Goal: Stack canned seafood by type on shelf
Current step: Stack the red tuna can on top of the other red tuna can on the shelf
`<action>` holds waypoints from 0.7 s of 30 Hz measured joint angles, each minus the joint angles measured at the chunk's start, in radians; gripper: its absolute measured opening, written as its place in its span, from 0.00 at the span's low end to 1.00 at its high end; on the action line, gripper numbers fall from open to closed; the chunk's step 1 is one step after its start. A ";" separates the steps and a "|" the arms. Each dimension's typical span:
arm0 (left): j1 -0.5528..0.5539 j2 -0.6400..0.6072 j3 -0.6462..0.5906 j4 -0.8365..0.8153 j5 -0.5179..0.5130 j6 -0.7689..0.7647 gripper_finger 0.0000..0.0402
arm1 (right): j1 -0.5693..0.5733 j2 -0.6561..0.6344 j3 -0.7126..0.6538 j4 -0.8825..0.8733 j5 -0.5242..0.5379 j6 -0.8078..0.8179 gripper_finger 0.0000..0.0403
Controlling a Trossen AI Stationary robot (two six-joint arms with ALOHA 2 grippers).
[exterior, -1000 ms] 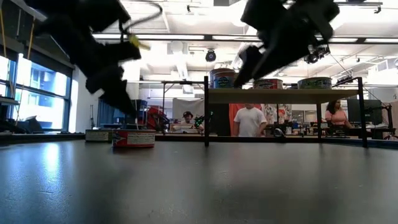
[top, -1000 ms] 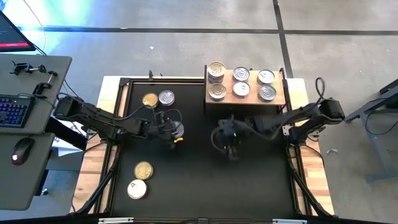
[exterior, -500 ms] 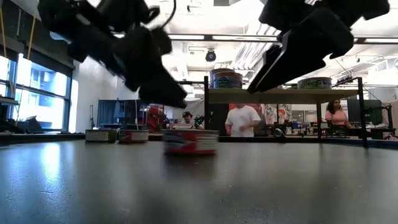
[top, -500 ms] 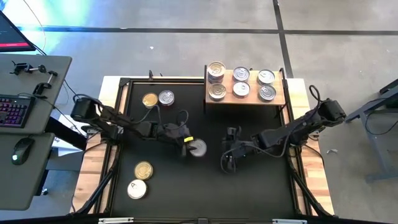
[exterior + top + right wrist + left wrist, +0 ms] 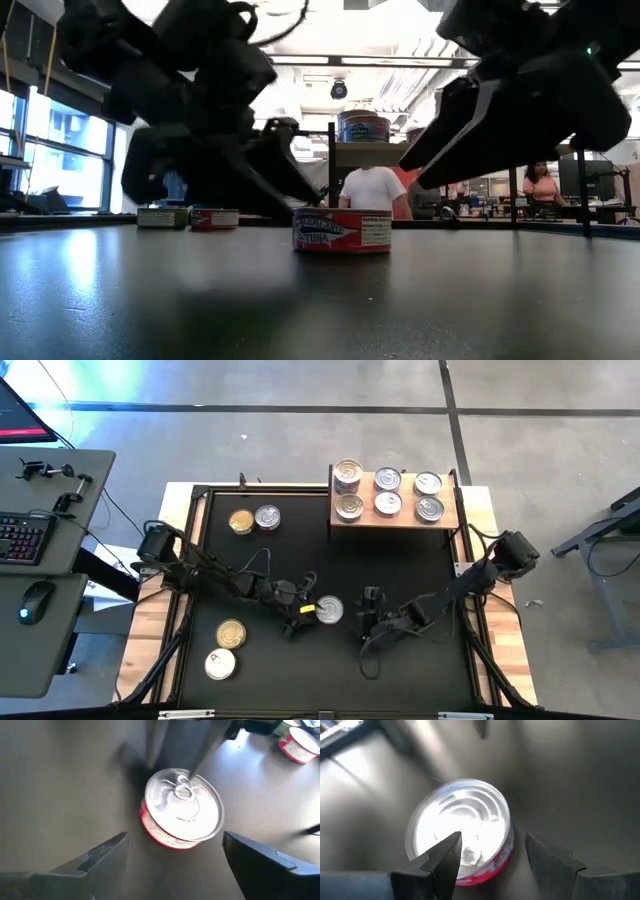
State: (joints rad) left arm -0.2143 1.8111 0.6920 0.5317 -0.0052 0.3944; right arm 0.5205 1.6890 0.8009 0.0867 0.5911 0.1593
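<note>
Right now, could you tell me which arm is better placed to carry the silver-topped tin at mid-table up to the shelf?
Probably the right: its open end effector faces the tin from the shelf's side. The left end effector, beside the tin, is open too.

Black table [image 5: 400, 670] carries loose tins [image 5: 329, 610] and a tin-laden shelf [image 5: 405, 517].

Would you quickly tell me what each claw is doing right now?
Left claw: open, beside the silver-topped tin, holding nothing.
Right claw: open, facing that tin, empty.

The red tin's [image 5: 342, 230] label print is too blurred to read.
</note>
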 joint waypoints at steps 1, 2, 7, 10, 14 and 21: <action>0.000 0.019 0.017 -0.016 0.007 0.015 0.53 | 0.000 0.004 0.000 0.001 0.005 0.004 0.77; 0.000 0.039 0.037 -0.023 0.009 0.036 0.53 | 0.000 0.006 0.001 0.002 0.004 0.024 0.77; 0.006 0.100 0.123 -0.110 0.016 0.080 0.45 | 0.011 0.005 0.044 -0.003 0.005 0.025 0.77; 0.007 0.107 0.153 -0.152 0.017 0.045 0.34 | 0.040 0.013 0.075 -0.015 -0.013 -0.107 0.77; 0.007 0.086 0.168 -0.187 0.022 0.023 0.15 | 0.062 0.019 0.091 -0.034 0.007 -0.181 0.77; 0.005 0.041 0.177 -0.223 -0.065 -0.051 0.02 | 0.041 0.042 0.090 -0.027 0.005 -0.037 0.77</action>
State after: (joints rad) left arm -0.2096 1.8523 0.8686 0.3085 -0.0700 0.3432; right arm 0.5613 1.7307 0.8913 0.0593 0.5964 0.1220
